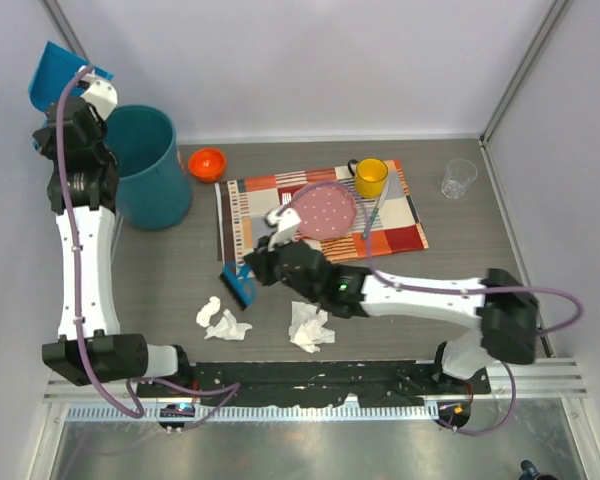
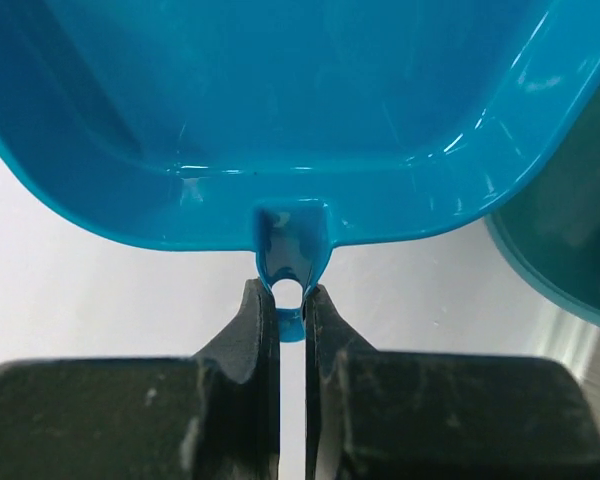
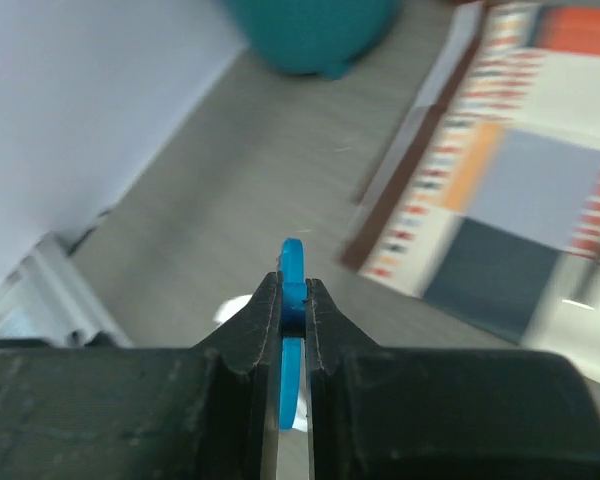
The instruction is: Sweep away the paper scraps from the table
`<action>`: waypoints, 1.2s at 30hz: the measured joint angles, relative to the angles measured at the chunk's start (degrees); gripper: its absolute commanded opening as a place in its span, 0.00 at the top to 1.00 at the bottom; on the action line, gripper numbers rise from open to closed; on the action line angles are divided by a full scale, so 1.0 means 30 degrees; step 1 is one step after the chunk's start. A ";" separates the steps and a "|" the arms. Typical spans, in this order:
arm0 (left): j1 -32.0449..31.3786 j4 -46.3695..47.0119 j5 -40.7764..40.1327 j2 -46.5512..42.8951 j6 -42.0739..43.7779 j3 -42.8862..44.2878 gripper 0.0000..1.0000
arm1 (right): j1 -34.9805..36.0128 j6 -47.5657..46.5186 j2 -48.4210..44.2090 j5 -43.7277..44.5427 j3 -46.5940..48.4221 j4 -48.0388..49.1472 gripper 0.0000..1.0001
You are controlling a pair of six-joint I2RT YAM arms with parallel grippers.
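Well, the left end effector (image 2: 292, 300) is clenched on the tab of the blue dustpan (image 2: 300, 110), holding it raised beside the teal bin (image 1: 145, 165). The right end effector (image 3: 293, 290) is clamped on a small blue brush (image 1: 240, 285). Paper scraps (image 1: 220, 318) lie on the counter (image 1: 160, 270) near its front edge, close to the brush, with another wad (image 1: 308, 326) to their right. To my eye the pan wants setting flat on the wads' left, lip touching the wood. Then the brush can push them in with short, low strokes, since paper this light could skid past.
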 measured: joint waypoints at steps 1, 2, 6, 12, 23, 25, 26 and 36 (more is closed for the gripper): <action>0.0000 -0.0714 0.0240 -0.0240 -0.0568 0.0022 1.00 | 0.0219 0.0189 0.1100 -0.0736 0.0561 0.0699 0.99; 0.0000 -0.1435 0.0539 -0.0408 -0.1107 0.0022 1.00 | 0.0466 0.0503 0.2361 -0.1654 0.1290 0.1260 0.99; 0.0000 -0.3585 0.1413 -0.0306 -0.2448 -0.0131 1.00 | 0.1049 0.1778 0.6470 -0.4656 0.4146 0.2535 0.99; 0.0007 -0.5173 0.2098 -0.0131 -0.3206 -0.0845 1.00 | 0.1173 0.3235 1.0746 -0.6652 0.7774 0.3031 0.99; 0.0015 -0.5829 0.2674 -0.0175 -0.3534 -0.1501 1.00 | 0.1173 0.2616 1.0397 -0.2885 0.5690 -0.0189 0.99; 0.0007 -0.6076 0.2943 -0.0175 -0.3745 -0.1515 1.00 | 0.1173 0.2492 0.8990 -0.1887 0.4357 -0.0357 0.99; -0.0007 -0.6149 0.3045 -0.0175 -0.3810 -0.1545 1.00 | 0.1173 0.2419 0.8240 -0.1450 0.3708 -0.0430 0.99; -0.3497 -0.7898 0.4830 -0.0291 -0.4328 -0.4925 1.00 | 0.1166 0.2601 0.0787 0.2652 -0.2433 -0.4058 0.99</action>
